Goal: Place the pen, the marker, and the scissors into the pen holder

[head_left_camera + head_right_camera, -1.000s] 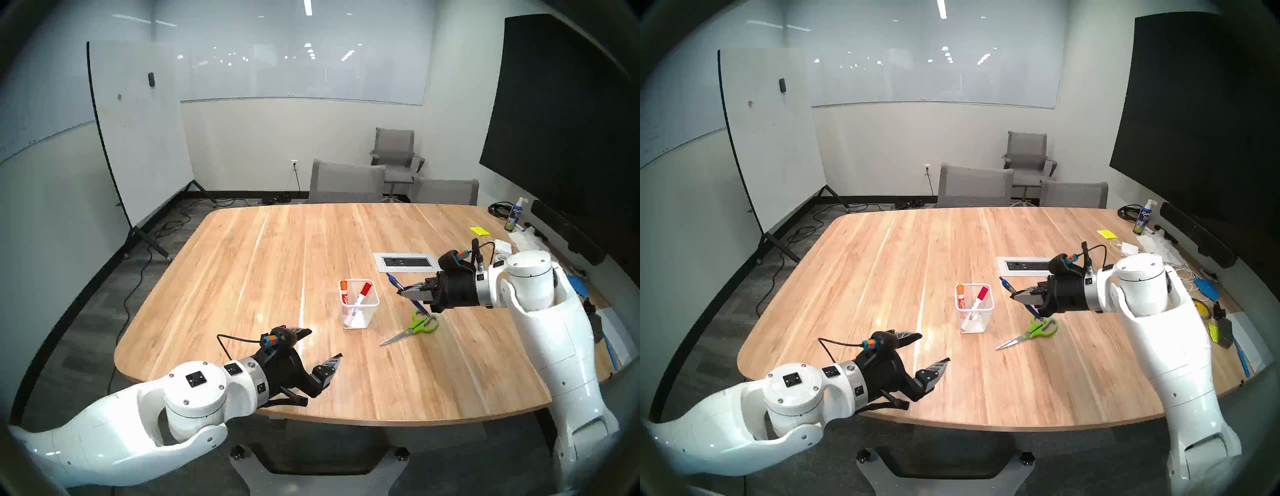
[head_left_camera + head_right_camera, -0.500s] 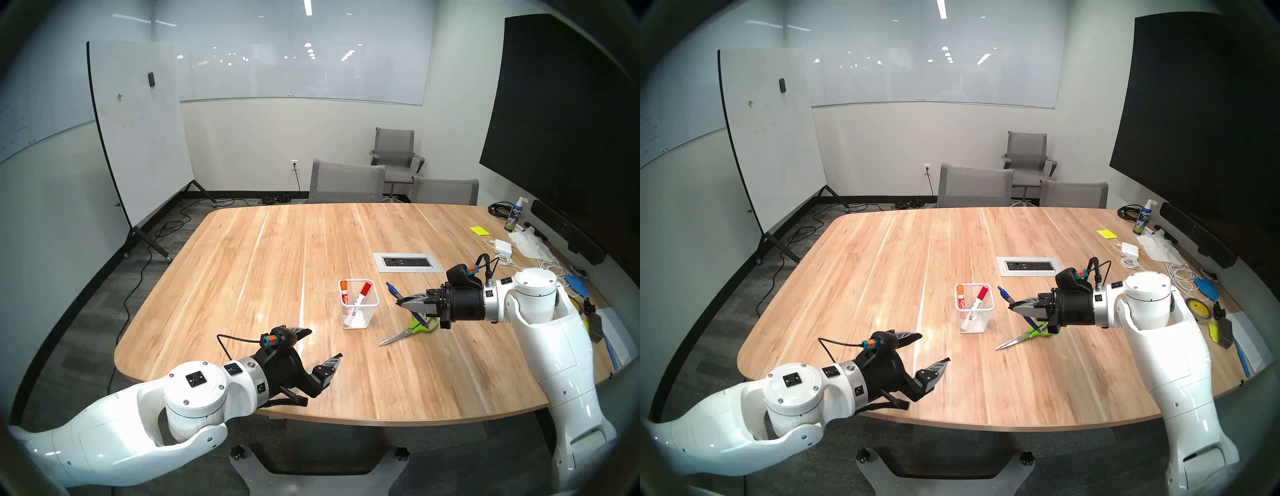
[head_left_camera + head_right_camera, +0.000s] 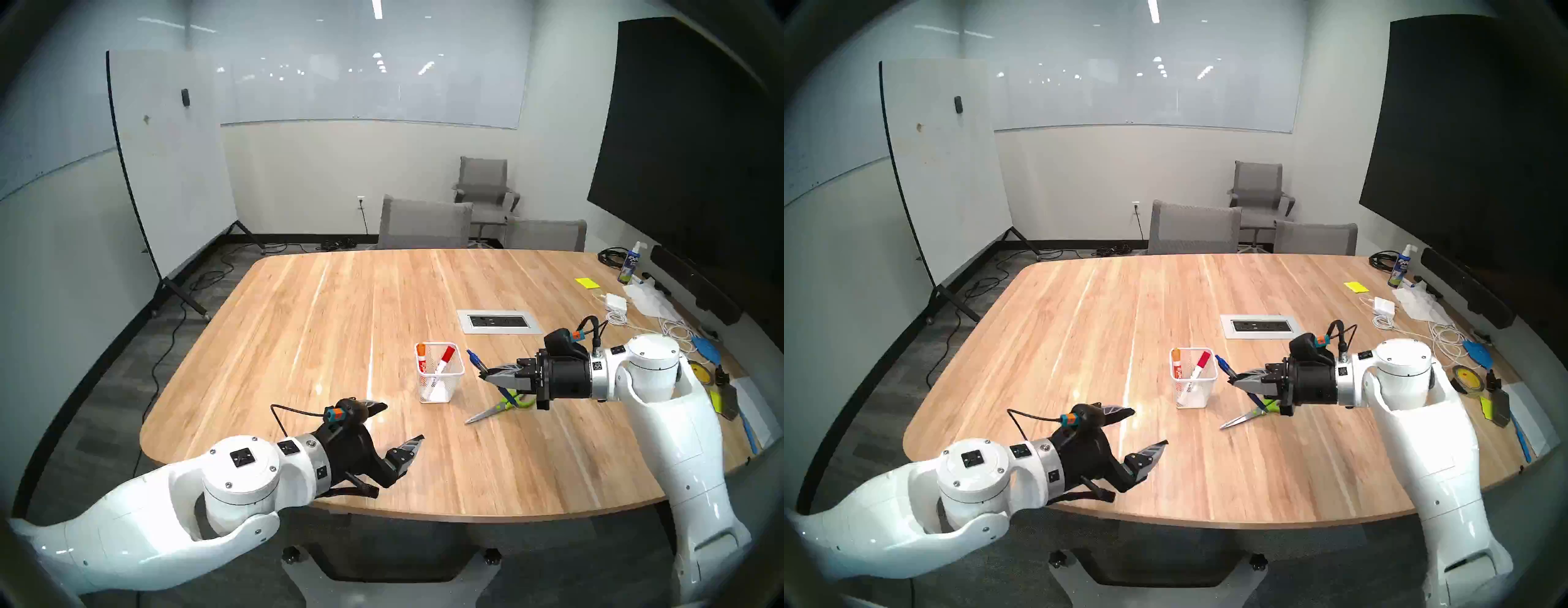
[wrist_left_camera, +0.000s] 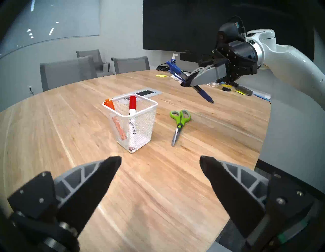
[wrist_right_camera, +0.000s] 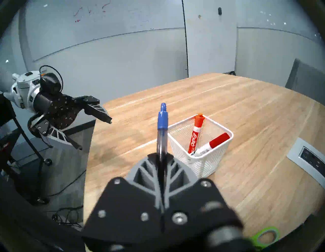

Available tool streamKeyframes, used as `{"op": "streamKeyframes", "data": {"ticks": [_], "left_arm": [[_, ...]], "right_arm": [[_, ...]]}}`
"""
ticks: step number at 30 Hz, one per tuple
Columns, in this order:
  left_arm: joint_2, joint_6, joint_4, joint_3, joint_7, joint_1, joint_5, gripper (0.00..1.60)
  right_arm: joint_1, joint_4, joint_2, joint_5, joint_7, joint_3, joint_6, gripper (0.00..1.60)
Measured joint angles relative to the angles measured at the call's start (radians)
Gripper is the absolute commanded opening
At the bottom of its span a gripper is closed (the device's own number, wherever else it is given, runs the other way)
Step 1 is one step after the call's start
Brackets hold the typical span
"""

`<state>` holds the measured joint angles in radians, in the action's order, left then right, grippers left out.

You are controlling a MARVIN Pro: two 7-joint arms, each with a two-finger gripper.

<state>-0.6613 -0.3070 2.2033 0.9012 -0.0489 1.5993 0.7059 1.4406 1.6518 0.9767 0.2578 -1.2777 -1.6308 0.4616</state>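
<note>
Pen carry: your right tool (image 3: pixel 488 373) gripped the thin blue clear-barrelled pen (image 3: pixel 478 363).
Next, you needed it upright above the white wire-mesh pen holder (image 3: pixel 441 384).

- Your table (image 3: pixel 297 339) looked like pale wood planks, smooth, with a glossy sheen.
- The pen holder (image 4: pixel 140 123) was white wire mesh, matt.
- The pen (image 5: pixel 161 139) showed a clear plastic barrel and a blue plastic cap.
- The scissors (image 4: pixel 179 121) had lime-green plastic handles lined in grey and bright metal blades.
- The red-capped marker had a white plastic body, slightly shiny.
- The right gripper (image 5: pixel 160 156) had matt grey ribbed plastic fingers on black plates.
- The arm shells (image 3: pixel 679 424) looked glossy white.
</note>
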Motion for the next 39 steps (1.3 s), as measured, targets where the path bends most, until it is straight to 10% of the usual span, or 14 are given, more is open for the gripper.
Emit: {"op": "streamKeyframes", "data": {"ticks": [3,4,10,39], "left_arm": [[-0.002,0.003,0.000,0.002,0.017,-0.010,0.006,1.45],[-0.003,0.003,0.000,0.003,0.022,-0.013,0.008,0.83],[-0.011,0.004,-0.003,0.007,0.047,-0.033,0.019,0.00],[-0.161,-0.104,-0.150,0.003,0.078,-0.188,0.066,0.00]], "right_arm": [[0.000,0.000,0.002,0.000,-0.002,-0.001,-0.002,0.00],[0.000,0.000,0.003,0.000,-0.003,-0.001,-0.002,0.00],[0.000,0.001,0.006,-0.001,-0.004,-0.003,-0.004,0.00],[0.012,0.022,0.028,-0.006,-0.016,-0.004,-0.009,0.00]]}}
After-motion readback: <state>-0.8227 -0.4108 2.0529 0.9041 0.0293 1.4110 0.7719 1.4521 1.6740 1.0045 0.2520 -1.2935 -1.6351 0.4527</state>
